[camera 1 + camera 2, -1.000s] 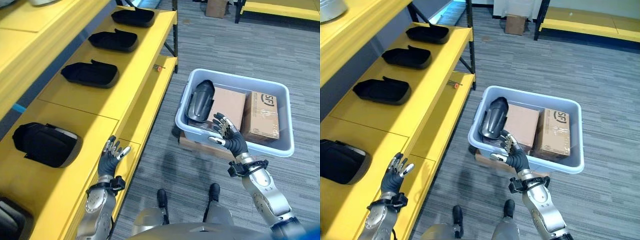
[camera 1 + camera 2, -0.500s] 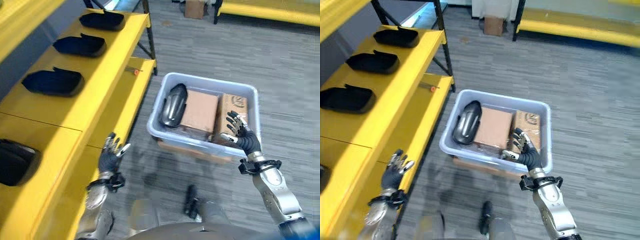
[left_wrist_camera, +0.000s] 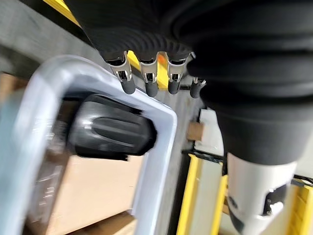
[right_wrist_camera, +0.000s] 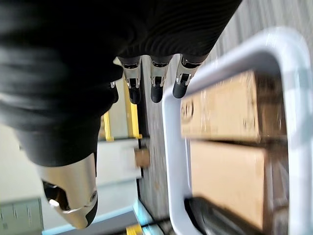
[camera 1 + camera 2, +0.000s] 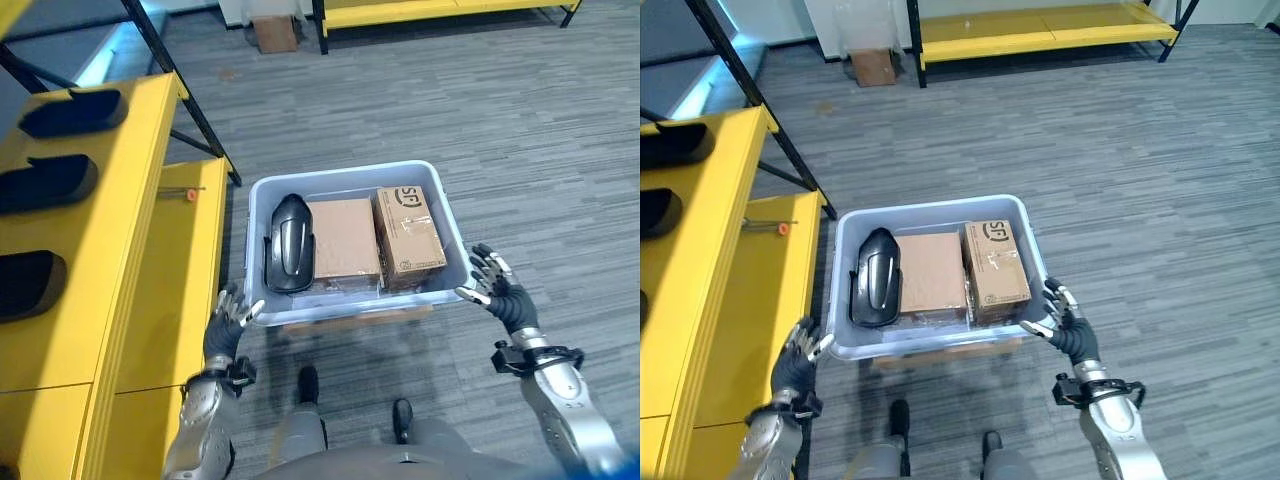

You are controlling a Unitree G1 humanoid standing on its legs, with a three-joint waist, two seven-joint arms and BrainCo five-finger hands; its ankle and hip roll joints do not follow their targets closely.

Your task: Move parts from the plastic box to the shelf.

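Observation:
A pale blue plastic box (image 5: 256,308) stands on the grey floor in front of me. Inside it a black moulded part (image 5: 289,256) lies at the left, beside two cardboard boxes (image 5: 343,239) (image 5: 409,226). My left hand (image 5: 227,322) hovers open just off the box's near left corner. At the near right corner my right hand (image 5: 499,293) is open too, fingers spread, holding nothing. The yellow shelf (image 5: 120,230) runs along the left with black parts (image 5: 28,284) lying on it. In the left wrist view the black part (image 3: 110,129) shows past the box rim (image 3: 161,147).
A small cardboard box (image 5: 276,32) sits on the floor at the back beside a black shelf post (image 5: 190,110). Another low yellow rack (image 5: 1040,25) runs along the far side. An orange-tipped tool (image 5: 185,192) lies on the lower yellow shelf. Open floor lies to the right.
The camera has swung right, so the box now sits centred. Both hands now flank the box's near corners; the right hand has come off the box's inside to its outer right.

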